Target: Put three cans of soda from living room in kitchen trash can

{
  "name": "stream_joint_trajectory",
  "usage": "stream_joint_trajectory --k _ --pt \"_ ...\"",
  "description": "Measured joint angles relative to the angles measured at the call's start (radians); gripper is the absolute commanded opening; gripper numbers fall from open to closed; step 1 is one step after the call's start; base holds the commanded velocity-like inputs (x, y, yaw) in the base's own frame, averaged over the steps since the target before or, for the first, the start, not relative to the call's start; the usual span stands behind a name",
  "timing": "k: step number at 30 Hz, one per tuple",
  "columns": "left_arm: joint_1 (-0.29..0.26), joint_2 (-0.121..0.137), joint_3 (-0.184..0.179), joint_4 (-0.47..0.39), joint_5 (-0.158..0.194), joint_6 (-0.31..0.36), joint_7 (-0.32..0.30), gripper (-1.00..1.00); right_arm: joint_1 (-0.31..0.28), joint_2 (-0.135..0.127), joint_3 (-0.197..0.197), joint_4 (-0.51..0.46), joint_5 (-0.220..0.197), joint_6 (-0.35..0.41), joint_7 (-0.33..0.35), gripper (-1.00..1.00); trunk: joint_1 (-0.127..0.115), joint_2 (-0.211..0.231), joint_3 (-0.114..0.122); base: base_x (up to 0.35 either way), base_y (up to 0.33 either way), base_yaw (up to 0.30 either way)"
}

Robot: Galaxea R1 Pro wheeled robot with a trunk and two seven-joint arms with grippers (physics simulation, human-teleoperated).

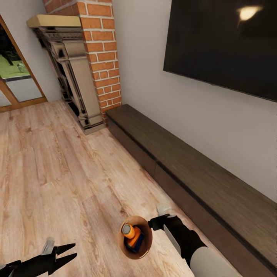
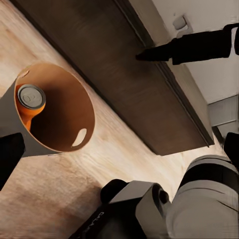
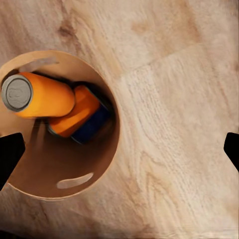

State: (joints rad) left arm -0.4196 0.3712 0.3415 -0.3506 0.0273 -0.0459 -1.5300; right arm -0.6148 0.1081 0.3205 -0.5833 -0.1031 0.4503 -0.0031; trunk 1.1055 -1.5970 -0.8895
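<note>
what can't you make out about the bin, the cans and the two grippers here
- Can count: the right wrist view shows two cans in the bin; they could hide a third.
- Right gripper: in the head view it sits at the bin's rim, its fingertips hidden by that rim; a hold on the bin cannot be confirmed.
- Left gripper: open, its arm cut off by the head view's lower edge.
- Television: cut off by the head view's top and right edges.

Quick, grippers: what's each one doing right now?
Left gripper: open, holding nothing, out over the floor.
Right gripper: at the bin rim; whether it grips the rim cannot be told.
</note>
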Motion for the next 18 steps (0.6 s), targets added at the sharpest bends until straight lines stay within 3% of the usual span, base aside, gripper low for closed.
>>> stream_joint_trajectory --k 7,11,18 --pt "0.000 0.001 0.000 0.115 -0.029 -0.081 0.001 1.00 0.000 -0.002 0.000 0.250 0.000 -0.146 0.000 1.00 0.000 0.000 0.012 0.000 0.000 0.000" --pt "0.000 0.002 0.000 0.168 -0.030 -0.094 0.001 1.00 0.003 -0.004 0.000 0.323 0.000 -0.194 0.000 1.00 -0.008 0.014 0.024 0.000 0.000 0.000" --pt "0.001 0.002 0.000 0.208 -0.031 -0.098 0.001 1.00 0.013 -0.006 0.000 0.369 -0.003 -0.205 0.004 1.00 -0.034 0.063 0.058 0.000 0.000 0.000"
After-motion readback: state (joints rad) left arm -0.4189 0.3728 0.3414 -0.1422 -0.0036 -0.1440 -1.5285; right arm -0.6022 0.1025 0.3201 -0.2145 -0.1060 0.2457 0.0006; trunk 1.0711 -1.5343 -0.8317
